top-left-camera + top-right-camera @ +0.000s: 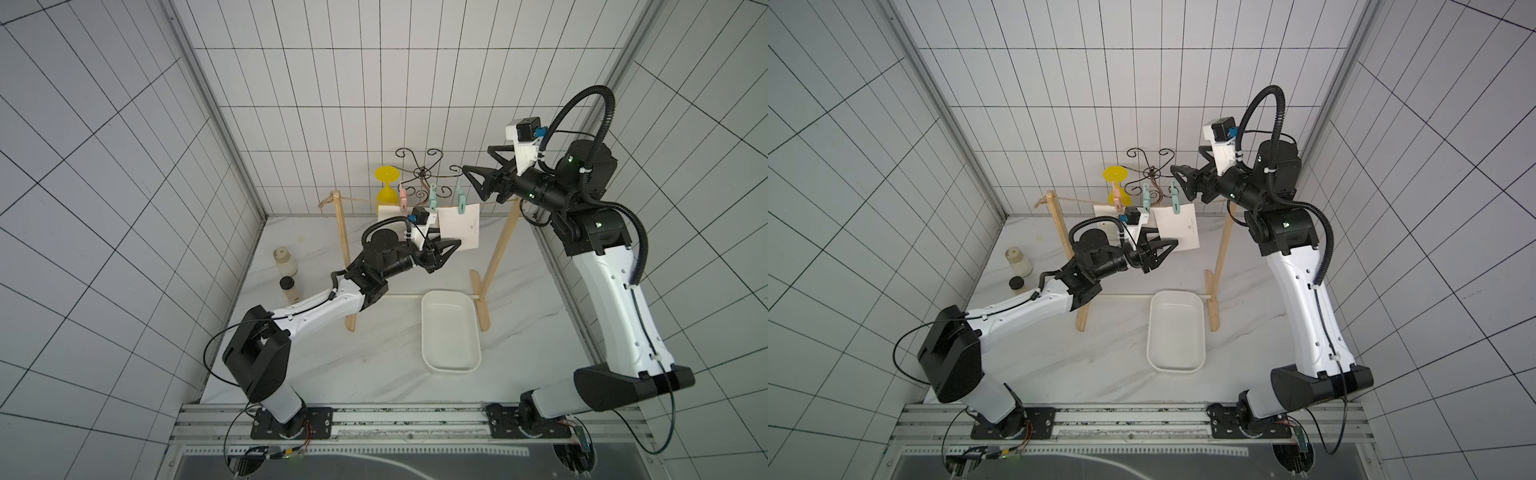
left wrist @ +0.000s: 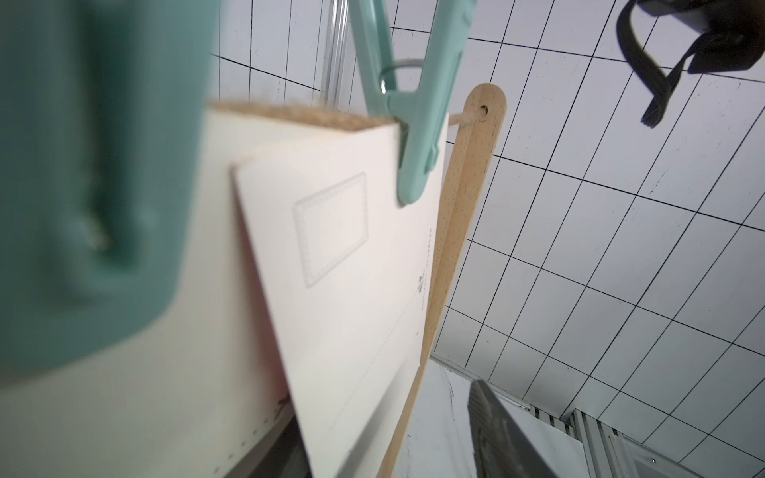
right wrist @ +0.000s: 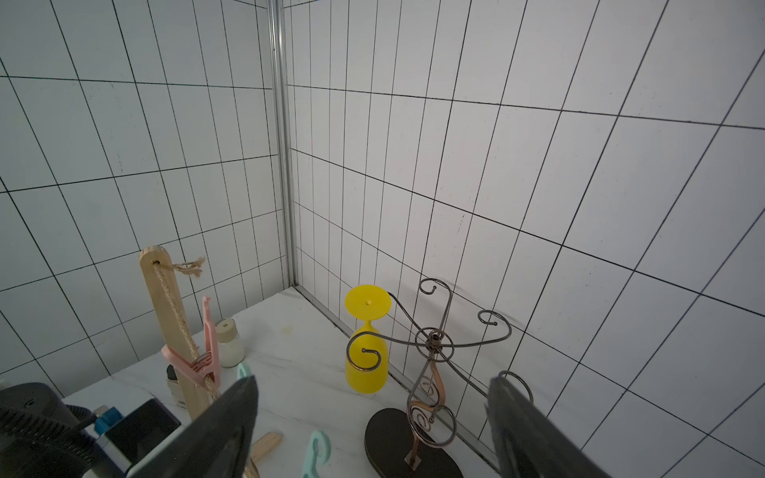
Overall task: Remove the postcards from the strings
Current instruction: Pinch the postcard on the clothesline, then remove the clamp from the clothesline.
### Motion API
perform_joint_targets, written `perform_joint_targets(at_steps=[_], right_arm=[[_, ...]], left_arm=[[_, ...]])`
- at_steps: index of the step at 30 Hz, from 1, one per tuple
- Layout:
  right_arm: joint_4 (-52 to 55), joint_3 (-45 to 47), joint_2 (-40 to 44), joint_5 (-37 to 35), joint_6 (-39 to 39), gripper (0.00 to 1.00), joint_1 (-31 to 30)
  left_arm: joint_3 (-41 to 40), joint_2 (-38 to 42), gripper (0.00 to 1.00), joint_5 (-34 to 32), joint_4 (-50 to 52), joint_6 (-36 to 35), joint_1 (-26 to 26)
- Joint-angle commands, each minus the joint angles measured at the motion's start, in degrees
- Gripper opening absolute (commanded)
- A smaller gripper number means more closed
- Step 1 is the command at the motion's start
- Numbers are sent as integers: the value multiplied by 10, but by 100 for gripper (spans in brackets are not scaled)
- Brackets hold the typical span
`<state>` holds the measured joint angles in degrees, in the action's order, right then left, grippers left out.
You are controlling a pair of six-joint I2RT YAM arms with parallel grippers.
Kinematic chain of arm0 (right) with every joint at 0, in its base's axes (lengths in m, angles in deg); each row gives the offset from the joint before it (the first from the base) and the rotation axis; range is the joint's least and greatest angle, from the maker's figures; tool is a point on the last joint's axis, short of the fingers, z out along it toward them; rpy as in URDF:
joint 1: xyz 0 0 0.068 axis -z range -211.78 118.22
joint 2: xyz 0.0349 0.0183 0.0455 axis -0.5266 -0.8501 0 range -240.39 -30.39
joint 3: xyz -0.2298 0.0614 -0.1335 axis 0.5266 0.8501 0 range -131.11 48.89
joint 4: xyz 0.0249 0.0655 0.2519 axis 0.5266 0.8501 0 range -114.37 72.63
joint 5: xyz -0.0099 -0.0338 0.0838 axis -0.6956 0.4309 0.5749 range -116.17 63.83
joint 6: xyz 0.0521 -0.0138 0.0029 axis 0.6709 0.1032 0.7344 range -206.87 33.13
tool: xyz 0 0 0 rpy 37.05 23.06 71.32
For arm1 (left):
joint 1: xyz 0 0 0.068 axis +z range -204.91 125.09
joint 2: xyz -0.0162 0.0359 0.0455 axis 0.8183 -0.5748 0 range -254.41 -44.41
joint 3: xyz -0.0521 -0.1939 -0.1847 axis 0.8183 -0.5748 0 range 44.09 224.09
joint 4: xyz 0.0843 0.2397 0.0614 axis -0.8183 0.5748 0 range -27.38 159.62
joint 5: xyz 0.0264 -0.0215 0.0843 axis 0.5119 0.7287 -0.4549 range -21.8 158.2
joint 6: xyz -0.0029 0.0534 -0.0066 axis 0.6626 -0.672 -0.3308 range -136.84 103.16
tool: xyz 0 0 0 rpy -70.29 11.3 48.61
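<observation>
left gripper [image 1: 445, 255]: jaws half apart around the lower corner of the thin white paper postcard [image 1: 462, 224], no pinch seen | right gripper [image 1: 478, 161]: jaws wide, empty, near the mint plastic clothes peg [image 1: 460, 202] | card pegged on the tan jute twine [image 1: 365, 201] | advice: pinch card, squeeze peg fully, then draw down

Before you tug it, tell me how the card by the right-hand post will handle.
Thin and flat, the postcard is probably light and bendy. Only the green clip pins its top, so it may swing or tear.
</observation>
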<state>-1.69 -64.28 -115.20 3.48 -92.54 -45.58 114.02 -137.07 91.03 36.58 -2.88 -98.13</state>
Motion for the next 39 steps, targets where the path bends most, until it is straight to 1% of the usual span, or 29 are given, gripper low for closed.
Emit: perform_joint_targets(at_steps=[1,4,8,10,13,26,33,39], right_arm=[[-13,22,16,7,-10,87,-3],[-15,28,19,7,-11,87,-2],[-16,37,20,10,-13,84,-3],[-14,40,20,18,-16,84,-2],[-4,36,16,36,-21,85,-2],[40,42,8,75,-46,90,-5],[57,60,15,76,-60,94,-13],[66,77,13,92,-68,94,-17]], left_arm=[[-8,-7,50,11,-19,9,2],[-9,-7,41,15,-24,12,2],[-10,-8,18,23,-27,14,2],[-11,-6,9,29,-26,13,3],[-13,-3,0,39,-24,13,9],[-12,7,0,100,-10,16,43],[-8,7,0,116,-5,18,51],[-4,7,0,128,1,19,55]])
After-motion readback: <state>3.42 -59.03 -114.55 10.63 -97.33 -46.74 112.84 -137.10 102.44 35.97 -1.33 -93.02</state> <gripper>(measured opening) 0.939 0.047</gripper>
